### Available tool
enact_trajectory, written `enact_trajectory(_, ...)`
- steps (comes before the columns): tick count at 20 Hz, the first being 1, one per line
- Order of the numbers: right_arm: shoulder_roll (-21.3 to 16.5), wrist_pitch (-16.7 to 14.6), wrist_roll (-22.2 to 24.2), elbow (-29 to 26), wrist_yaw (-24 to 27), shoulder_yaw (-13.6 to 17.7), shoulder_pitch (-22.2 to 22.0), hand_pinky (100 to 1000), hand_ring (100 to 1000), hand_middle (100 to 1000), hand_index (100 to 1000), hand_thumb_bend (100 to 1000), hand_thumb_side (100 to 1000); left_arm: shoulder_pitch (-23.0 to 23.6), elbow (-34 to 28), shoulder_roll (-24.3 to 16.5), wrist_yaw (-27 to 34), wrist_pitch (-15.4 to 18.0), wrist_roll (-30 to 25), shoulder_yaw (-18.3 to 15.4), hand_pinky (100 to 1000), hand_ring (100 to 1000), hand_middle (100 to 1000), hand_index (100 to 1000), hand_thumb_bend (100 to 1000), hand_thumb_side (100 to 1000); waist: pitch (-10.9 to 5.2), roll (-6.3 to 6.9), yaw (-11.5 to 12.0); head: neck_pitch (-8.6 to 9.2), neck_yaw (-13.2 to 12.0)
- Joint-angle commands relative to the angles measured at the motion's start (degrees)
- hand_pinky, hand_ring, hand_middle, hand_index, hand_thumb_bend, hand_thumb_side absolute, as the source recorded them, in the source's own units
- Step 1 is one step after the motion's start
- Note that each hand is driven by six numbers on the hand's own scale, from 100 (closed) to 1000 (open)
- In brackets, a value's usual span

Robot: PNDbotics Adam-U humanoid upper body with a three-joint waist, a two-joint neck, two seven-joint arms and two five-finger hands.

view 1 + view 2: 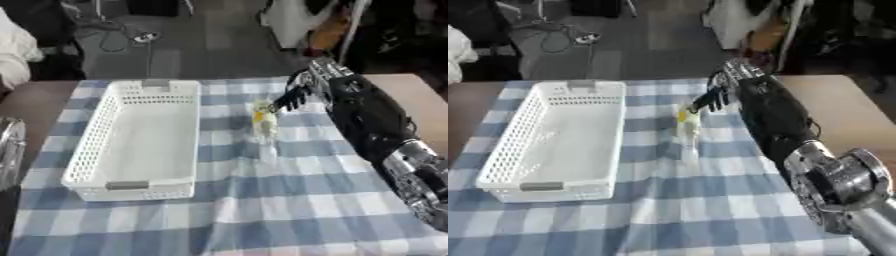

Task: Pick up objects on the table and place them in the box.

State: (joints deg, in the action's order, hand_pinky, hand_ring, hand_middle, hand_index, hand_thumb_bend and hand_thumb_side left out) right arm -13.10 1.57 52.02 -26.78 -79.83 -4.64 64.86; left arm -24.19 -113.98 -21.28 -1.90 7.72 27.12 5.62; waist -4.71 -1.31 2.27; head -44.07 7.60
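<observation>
Reaching out over the checked cloth [289,200] on the worktop [420,95], with the right robot hand [302,92] up at the far end of a long black arm [372,120]. Hanging just past a small see-through thing with a yellow bit [262,122], maybe a little bottle. Hard to tell what it really is.

Standing just to the right of the white basket [92,145], close to its long side but not touching. Likely put there to make a short trip: up, over the wall, and down inside. Nothing to see inside the basket yet, so looks like the job has only begun.

Fingers [291,100] pointing down and a bit spread, curled only a little. Holding nothing right now. Fingertips just beside the top of the clear thing, on the side away from the basket, seemingly not around it yet.

Coming in from the right side, arm stretched nearly straight, silver joint [837,177] at the near end. Seems set to drop and close round the clear thing. Easy to knock over, being thin and tall, so best done slowly.

Just a silver edge [9,150] left of the basket, perhaps the other arm; no left robot hand to see.
</observation>
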Motion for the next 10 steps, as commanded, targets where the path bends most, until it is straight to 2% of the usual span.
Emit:
enact_trajectory(1,-0.8,-0.38,-0.05,-0.57,0.02,-0.14,1.32,976,849,761,786,259,1000,-1.31,-0.61,-0.08,-0.02,0.13,-0.33,0.06,681,593,830,787,177,1000,-0.41,0.01,0.15,-0.05,0.1)
enact_trajectory(6,-1.01,-0.64,-0.05,-0.6,-0.55,-0.21,1.74,977,839,753,780,250,1000,-1.39,-0.61,-0.01,0.03,0.19,-0.31,0.03,682,595,829,787,177,1000,-0.57,-0.01,0.27,-0.05,-0.03)
enact_trajectory(10,-0.91,-0.38,-0.05,-0.64,-1.61,-0.31,1.53,981,836,752,777,248,1000,-1.28,-0.61,0.01,0.14,0.13,-0.42,0.17,682,594,829,787,177,1000,-0.83,-0.04,0.36,-0.05,1.91)
